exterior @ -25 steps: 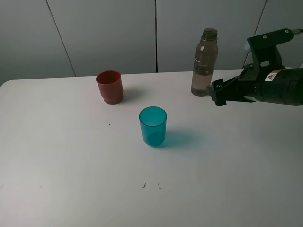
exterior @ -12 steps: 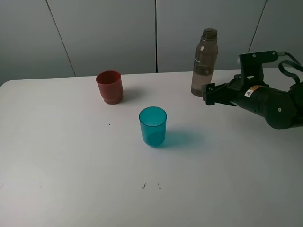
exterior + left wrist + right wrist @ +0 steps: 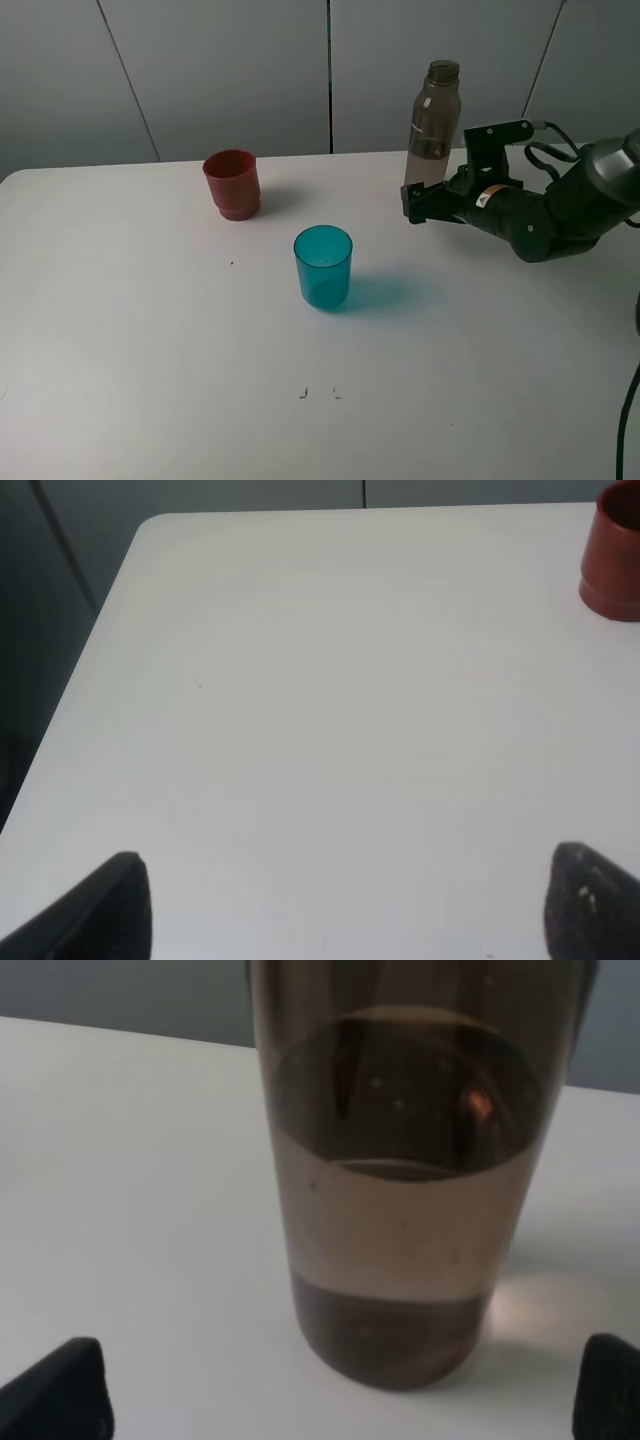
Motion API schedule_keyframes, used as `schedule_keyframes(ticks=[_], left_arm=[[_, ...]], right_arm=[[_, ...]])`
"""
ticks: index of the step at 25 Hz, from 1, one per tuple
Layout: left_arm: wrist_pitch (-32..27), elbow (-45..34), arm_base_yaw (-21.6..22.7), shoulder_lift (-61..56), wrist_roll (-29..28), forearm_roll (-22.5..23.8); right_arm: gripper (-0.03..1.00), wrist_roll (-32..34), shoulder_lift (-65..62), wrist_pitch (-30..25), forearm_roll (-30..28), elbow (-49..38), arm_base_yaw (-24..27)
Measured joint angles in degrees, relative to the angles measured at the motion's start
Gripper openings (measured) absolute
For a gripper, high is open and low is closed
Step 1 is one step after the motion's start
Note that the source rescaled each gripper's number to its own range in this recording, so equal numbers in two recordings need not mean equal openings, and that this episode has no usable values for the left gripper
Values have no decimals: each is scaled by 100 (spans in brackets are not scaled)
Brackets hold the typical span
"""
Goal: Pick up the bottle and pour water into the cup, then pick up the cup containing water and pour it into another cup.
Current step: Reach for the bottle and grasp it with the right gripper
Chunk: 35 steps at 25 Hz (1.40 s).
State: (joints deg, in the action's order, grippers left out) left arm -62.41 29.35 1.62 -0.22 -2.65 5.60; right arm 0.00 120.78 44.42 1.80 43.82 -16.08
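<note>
Take the teal cup [image 3: 323,266] as your ref. It stands upright near mid table [image 3: 150,330], w/ nothing touching it.

The bottle [image 3: 432,130] stands upright behind & to the right of the teal cup, well apart from it, by the table's far edge. It's part full; the liquid line shows clearly in the right wrist view.

Your R gripper [image 3: 418,204] is also behind-right of the teal cup, low at the bottle's base. Its jaws are spread wide. The wrist view shows the bottle centred in the gap just ahead of both tips, w/ no contact you can see & nothing gripped.

The red cup [image 3: 232,183] stands upright behind & left of the teal cup, well apart.

Your L gripper [image 3: 350,915] has its jaws wide w/ nothing btwn them, over bare table. You can't tell where it sits relative to the teal cup.
</note>
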Motion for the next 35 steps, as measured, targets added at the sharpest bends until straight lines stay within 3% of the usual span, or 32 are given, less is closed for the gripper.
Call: schedule_keyframes(ticks=[12, 29, 35], left_arm=[[0, 0, 0, 0, 0, 0], [0, 0, 0, 0, 0, 0], [0, 0, 0, 0, 0, 0]], right_arm=[[100, 0, 425, 201, -46, 625, 10], [100, -90, 485, 703, 83, 735, 85], [100, 0, 485, 650, 69, 912, 180]])
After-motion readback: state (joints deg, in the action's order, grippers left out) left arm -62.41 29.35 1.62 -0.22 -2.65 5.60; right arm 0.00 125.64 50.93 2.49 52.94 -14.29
